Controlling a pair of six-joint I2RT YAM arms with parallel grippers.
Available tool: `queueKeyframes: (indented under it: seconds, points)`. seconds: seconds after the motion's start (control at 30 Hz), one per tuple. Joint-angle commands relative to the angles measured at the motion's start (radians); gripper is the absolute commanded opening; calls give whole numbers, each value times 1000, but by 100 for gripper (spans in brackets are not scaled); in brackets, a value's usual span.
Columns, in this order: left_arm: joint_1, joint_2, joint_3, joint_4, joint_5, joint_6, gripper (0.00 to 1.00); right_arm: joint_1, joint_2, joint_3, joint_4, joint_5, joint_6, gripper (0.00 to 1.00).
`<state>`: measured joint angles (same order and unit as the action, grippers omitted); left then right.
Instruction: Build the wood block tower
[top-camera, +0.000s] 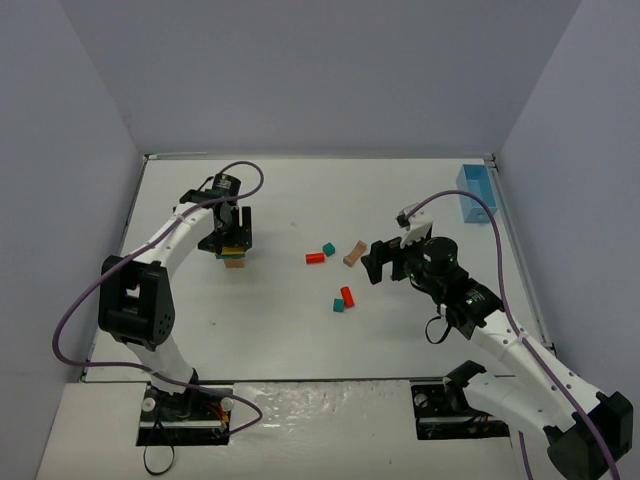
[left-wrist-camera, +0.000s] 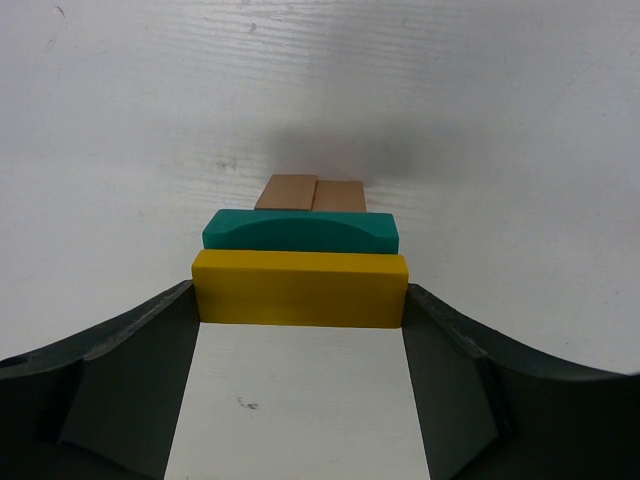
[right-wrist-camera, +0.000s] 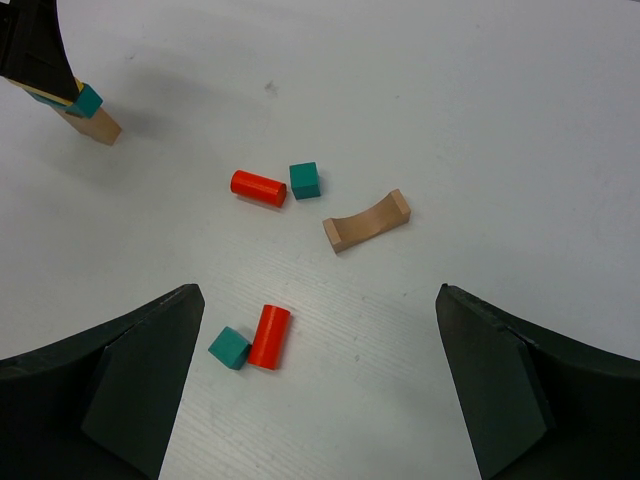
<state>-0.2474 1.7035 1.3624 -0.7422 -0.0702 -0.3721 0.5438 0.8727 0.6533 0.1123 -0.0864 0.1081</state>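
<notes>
The tower (top-camera: 234, 261) stands at the left: tan base blocks (left-wrist-camera: 312, 193), a teal arched block (left-wrist-camera: 300, 230) on them, and a yellow bar (left-wrist-camera: 300, 288) on top. My left gripper (top-camera: 228, 238) is directly above it, fingers pressed on both ends of the yellow bar. I cannot tell whether the bar rests on the teal block. My right gripper (top-camera: 385, 262) is open and empty, above loose pieces: two red cylinders (right-wrist-camera: 259, 187) (right-wrist-camera: 269, 336), two teal cubes (right-wrist-camera: 305, 180) (right-wrist-camera: 230, 348) and a tan arch (right-wrist-camera: 367, 221).
A light-blue bin (top-camera: 475, 192) stands at the back right corner. The table is enclosed by grey walls on the left, back and right. The loose pieces lie mid-table between the two arms.
</notes>
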Motion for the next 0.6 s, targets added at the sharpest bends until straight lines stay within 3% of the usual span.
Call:
queueKeyframes:
  seconds: [0.0,0.57]
  points:
    - [7,-43,35,23,3,6,27,-4,3,10,66,-9,-2,100]
    - [16,-41,44,24,9,2,28,-4,2,8,66,-10,-2,100]
